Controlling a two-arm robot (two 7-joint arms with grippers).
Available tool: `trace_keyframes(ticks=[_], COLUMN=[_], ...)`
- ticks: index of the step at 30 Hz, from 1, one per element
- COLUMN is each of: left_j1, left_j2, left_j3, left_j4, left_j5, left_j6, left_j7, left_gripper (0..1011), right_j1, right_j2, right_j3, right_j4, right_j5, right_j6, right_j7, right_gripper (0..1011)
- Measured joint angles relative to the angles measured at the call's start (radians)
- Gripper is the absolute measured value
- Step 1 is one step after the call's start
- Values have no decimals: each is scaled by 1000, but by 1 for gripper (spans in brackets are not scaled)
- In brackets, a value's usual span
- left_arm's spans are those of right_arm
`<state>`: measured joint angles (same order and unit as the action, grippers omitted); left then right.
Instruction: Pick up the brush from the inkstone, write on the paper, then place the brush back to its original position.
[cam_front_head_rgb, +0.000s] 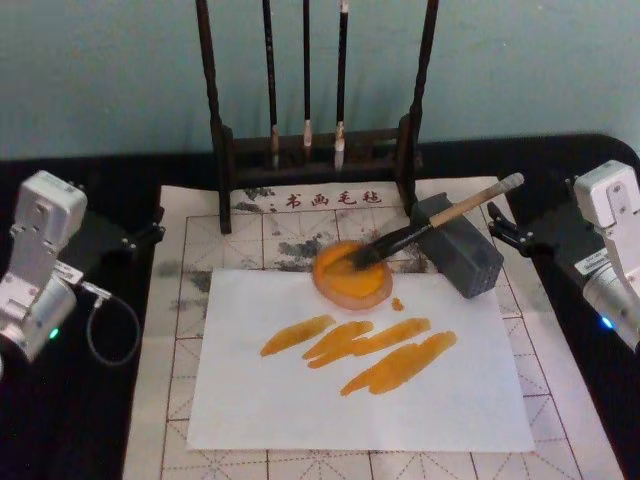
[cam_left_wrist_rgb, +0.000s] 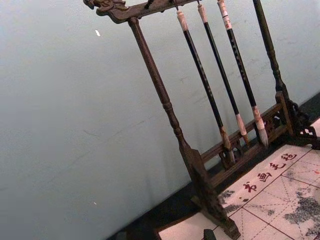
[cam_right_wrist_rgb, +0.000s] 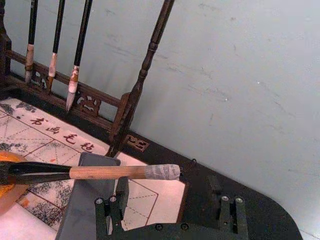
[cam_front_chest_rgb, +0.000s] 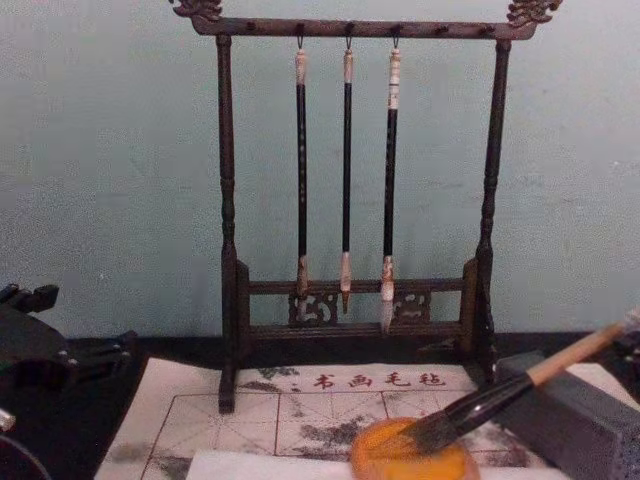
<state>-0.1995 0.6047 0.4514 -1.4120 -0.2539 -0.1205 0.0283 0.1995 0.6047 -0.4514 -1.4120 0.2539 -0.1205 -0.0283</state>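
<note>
Nearest me lies the plain white sheet of paper (cam_front_head_rgb: 300, 410), spread on a cream felt mat with red grid lines (cam_front_head_rgb: 180, 300) and marked with several slanting orange strokes (cam_front_head_rgb: 360, 345). At the sheet's far edge sits the round, flat orange-yellow inkstone (cam_front_head_rgb: 350, 285). The large calligraphy brush with the pale tan wooden handle (cam_front_head_rgb: 440, 222) rests with its dark tuft in that dish. Its shaft leans across a grey rectangular block (cam_front_head_rgb: 465, 258) just to the right, and its taped end points toward my right side.

My right pincer (cam_right_wrist_rgb: 170, 200) hovers over the black tabletop (cam_front_head_rgb: 100, 420) just past that handle end, spread wide and holding nothing, clear of the brush. My left pincer (cam_front_head_rgb: 150, 228) is parked at the mat's far left corner, well apart from the brush. It is spread wide.

Beyond the mat stands a dark carved wooden brush rack (cam_front_chest_rgb: 228, 200) with three thin black-shafted brushes (cam_front_chest_rgb: 347, 170) hanging from its top bar, and behind it is a pale teal wall (cam_front_chest_rgb: 110, 150).
</note>
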Motion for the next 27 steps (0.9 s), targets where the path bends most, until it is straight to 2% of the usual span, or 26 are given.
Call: trace_keyframes(ticks=[5, 19, 23, 24, 25, 27], left_j1=[0, 0, 0, 0, 0, 0], left_j2=[0, 0, 0, 0, 0, 0], left_j3=[0, 0, 0, 0, 0, 0], left_j4=[0, 0, 0, 0, 0, 0], left_j5=[0, 0, 0, 0, 0, 0], left_j6=[0, 0, 0, 0, 0, 0], left_j7=[0, 0, 0, 0, 0, 0], left_gripper=[1001, 1001, 1001, 1001, 1001, 1001], right_j1=[0, -72, -98, -105, -105, -113], right_j2=[-1, -28, -45, -53, -53, -67], right_j3=[1, 95, 131, 144, 144, 163], right_j4=[0, -53, -65, -65, -65, -65], right_j5=[0, 105, 178, 209, 209, 259], right_j6=[0, -28, -28, -25, -25, -15], right_j7=[0, 49, 85, 101, 101, 129], right_gripper=[1000, 1002, 1000, 1000, 1000, 1000])
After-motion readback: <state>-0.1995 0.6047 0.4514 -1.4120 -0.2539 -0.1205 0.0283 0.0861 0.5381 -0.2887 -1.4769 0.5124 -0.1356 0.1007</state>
